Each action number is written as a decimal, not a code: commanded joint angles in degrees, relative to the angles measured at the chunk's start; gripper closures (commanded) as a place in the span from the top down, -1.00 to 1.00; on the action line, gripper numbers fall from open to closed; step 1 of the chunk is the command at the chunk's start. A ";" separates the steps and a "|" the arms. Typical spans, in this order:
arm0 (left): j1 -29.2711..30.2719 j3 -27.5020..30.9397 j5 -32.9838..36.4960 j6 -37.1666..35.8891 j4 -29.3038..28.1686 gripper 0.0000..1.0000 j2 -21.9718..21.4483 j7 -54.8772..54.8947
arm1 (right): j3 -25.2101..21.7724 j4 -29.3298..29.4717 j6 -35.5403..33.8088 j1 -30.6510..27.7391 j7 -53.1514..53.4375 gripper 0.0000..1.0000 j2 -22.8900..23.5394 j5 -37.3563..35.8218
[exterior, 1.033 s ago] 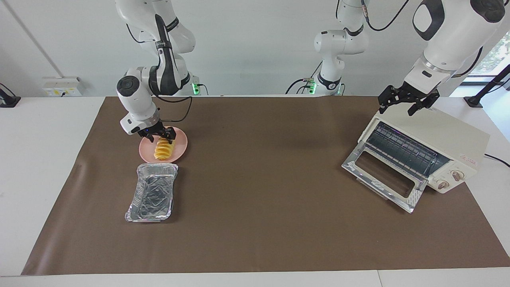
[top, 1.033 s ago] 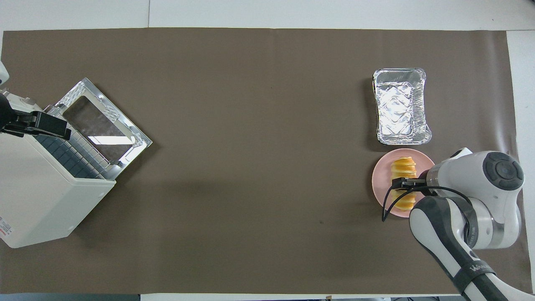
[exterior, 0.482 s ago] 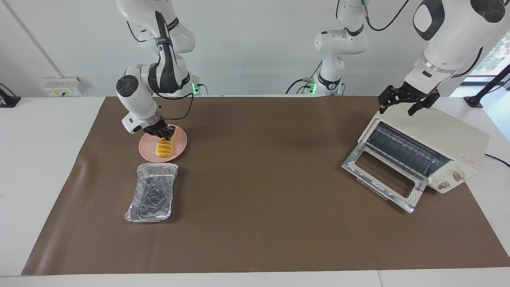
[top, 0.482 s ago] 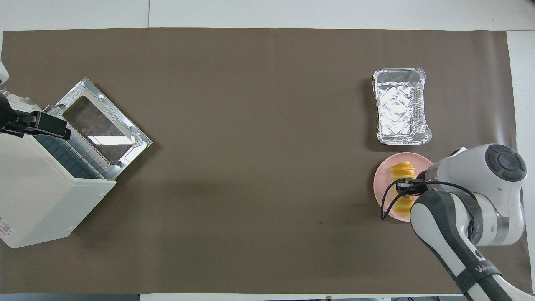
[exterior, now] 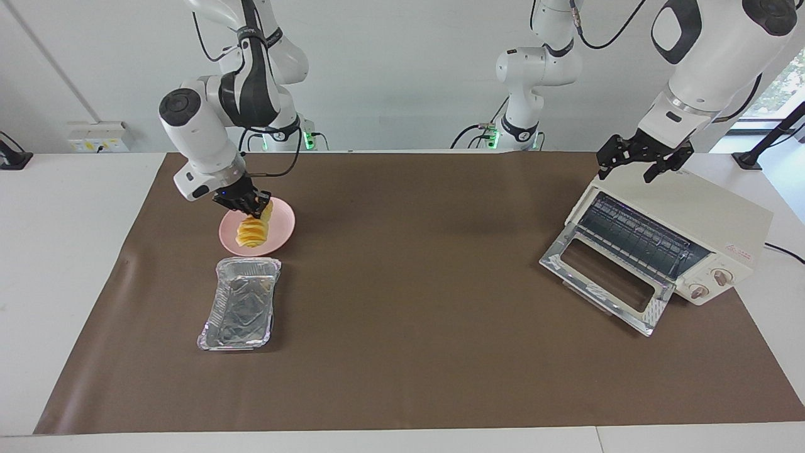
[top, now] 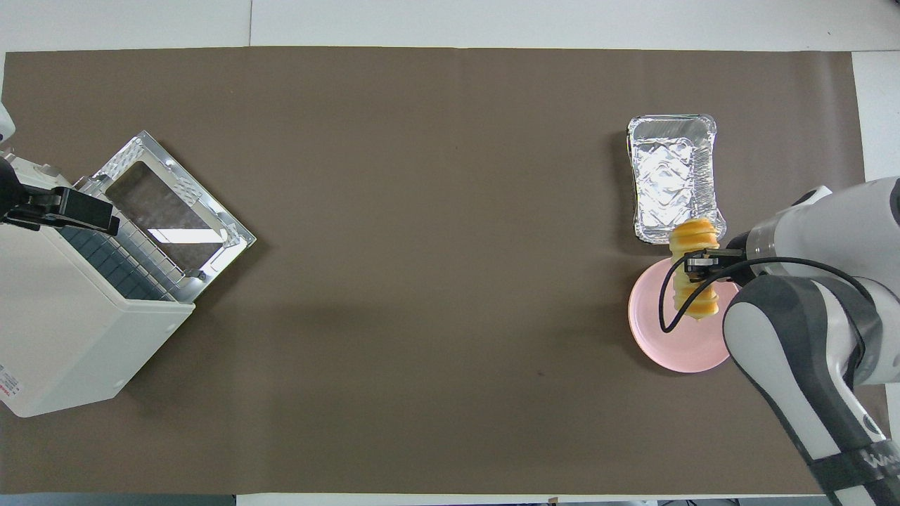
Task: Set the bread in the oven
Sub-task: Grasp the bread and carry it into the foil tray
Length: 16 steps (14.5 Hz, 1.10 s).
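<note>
The bread (exterior: 253, 229) (top: 693, 277), a ridged yellow-orange loaf, hangs in the air just above the pink plate (exterior: 282, 221) (top: 668, 344). My right gripper (exterior: 249, 205) (top: 703, 265) is shut on its middle. The cream-white oven (exterior: 692, 220) (top: 56, 330) stands at the left arm's end of the table with its glass door (exterior: 607, 277) (top: 172, 211) dropped open and the wire rack showing. My left gripper (exterior: 644, 158) (top: 70, 211) hovers open over the oven's top, holding nothing.
A silver foil tray (exterior: 240, 302) (top: 675, 179) lies beside the pink plate, farther from the robots. A brown mat (exterior: 409, 283) covers the table between plate and oven. The left arm's base (exterior: 531, 69) stands at the back.
My right gripper closed on the bread and lifted it off the pink plate. The left arm has not moved.
</note>
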 commanded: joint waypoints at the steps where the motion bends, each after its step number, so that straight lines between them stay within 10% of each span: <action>1: 0.22 -0.24 0.82 0.93 -1.34 1.00 -1.32 -0.63 | 0.18 7.16 1.87 -1.57 -4.96 -1.00 4.29 -0.28; 16: 0.23 -0.24 0.73 0.93 -1.34 1.00 -1.32 -0.63 | 0.09 11.13 20.26 -2.19 -6.29 -0.96 18.88 -1.42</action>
